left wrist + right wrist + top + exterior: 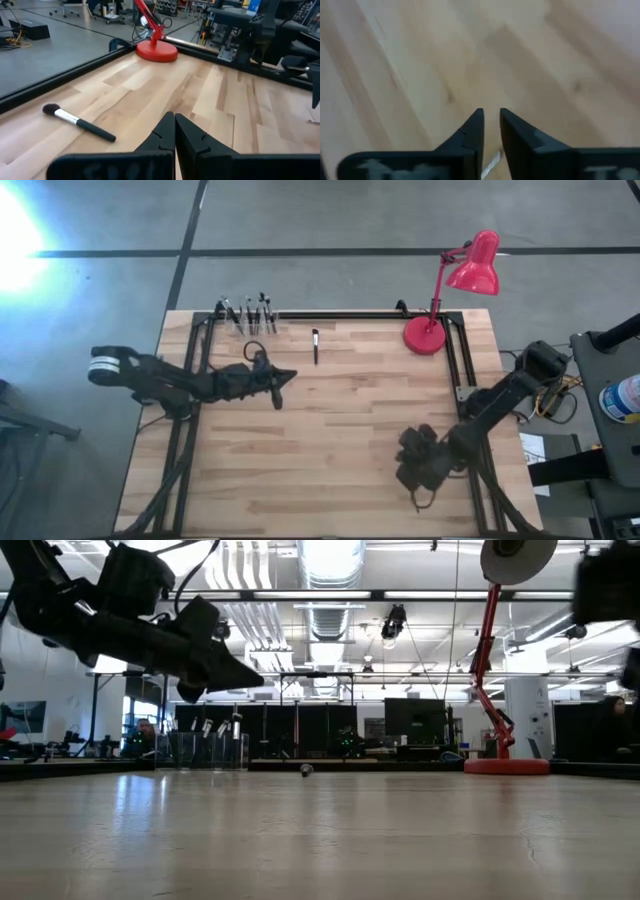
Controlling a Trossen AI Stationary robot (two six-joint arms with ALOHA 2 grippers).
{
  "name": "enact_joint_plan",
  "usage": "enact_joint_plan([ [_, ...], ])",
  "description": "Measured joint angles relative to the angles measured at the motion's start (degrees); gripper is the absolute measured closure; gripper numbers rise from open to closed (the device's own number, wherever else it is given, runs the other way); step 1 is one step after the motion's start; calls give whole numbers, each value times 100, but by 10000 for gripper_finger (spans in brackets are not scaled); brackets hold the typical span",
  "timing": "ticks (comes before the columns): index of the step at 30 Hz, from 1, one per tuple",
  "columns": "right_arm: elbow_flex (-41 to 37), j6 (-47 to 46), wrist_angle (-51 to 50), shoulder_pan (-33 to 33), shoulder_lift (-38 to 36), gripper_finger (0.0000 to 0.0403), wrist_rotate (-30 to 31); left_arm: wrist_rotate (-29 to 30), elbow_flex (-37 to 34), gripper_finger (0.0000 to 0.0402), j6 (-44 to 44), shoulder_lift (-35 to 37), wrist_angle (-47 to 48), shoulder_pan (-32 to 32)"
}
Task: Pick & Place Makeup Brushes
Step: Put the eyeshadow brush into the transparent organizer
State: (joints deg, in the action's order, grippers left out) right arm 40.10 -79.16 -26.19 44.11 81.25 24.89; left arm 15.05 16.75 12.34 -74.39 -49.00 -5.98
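Pale wooden planks make up the table (330, 450), framed by a black rail, with a red lamp (455, 290) standing at its far right corner and a grey concrete floor beyond.

Most of the makeup brushes (248, 313) already stand upright in a clear holder (205, 750) at the far left edge of the table, their pale ferrules showing in the low view. One brush (315, 345) lies flat on the wood, just to the right of the holder and well apart from the lamp; the left wrist view shows it (77, 122) lying with its dark bristle tip away from the lamp's base.

The left gripper (278, 383) hangs above the table, near this brush and a little toward the near side of it. Its fingers are pressed together and hold nothing. The right gripper (490, 131) moves low over the near right part of the table, fingers slightly parted and empty.

By my reading, the task is nearly complete: only this brush and what looks like another beneath the right gripper seem left to move. The left claw would need to spread, drop over the first brush's handle, and carry it to the holder.
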Motion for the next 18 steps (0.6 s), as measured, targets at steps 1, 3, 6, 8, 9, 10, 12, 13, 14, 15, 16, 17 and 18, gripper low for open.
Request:
enact_joint_plan([
  [1, 0, -248, -54, 111, 21, 337, -81, 0, 0, 399, 2, -48, -35, 12],
  [3, -2, -710, -193, 295, 38, 320, -225, 1, 0, 399, 7, -126, -74, 26],
  [6, 0, -1172, -314, 456, 92, 297, -407, 2, 2, 399, 33, -229, -78, 27],
  [8, 0, -1369, -325, 508, 131, 286, -472, 2, 2, 399, 54, -285, -96, 27],
  [9, 0, -1421, -315, 505, 150, 281, -534, 3, 2, 399, 59, -295, -92, 27],
  [10, 0, -1468, -313, 505, 181, 277, -579, 2, 2, 399, 59, -309, -100, 27],
  [12, 0, -1533, -319, 502, 264, 273, -699, 2, 2, 399, 80, -319, -99, 27],
  [13, 0, -1546, -311, 501, 306, 272, -724, 2, 2, 399, 87, -319, -101, 27],
  [14, 11, -1561, -325, 501, 347, 271, -779, 2, 2, 399, 88, -319, -108, 27],
  [15, 48, -1570, -364, 499, 416, 271, -835, 2, 2, 399, 88, -319, -108, 27],
  [16, 98, -1581, -384, 499, 486, 271, -853, 2, 2, 399, 90, -319, -107, 27],
  [17, 162, -1582, -412, 499, 554, 271, -872, 2, 2, 399, 90, -319, -107, 27],
  [18, 251, -1579, -456, 491, 619, 271, -870, 2, 2, 399, 90, -319, -108, 27],
])
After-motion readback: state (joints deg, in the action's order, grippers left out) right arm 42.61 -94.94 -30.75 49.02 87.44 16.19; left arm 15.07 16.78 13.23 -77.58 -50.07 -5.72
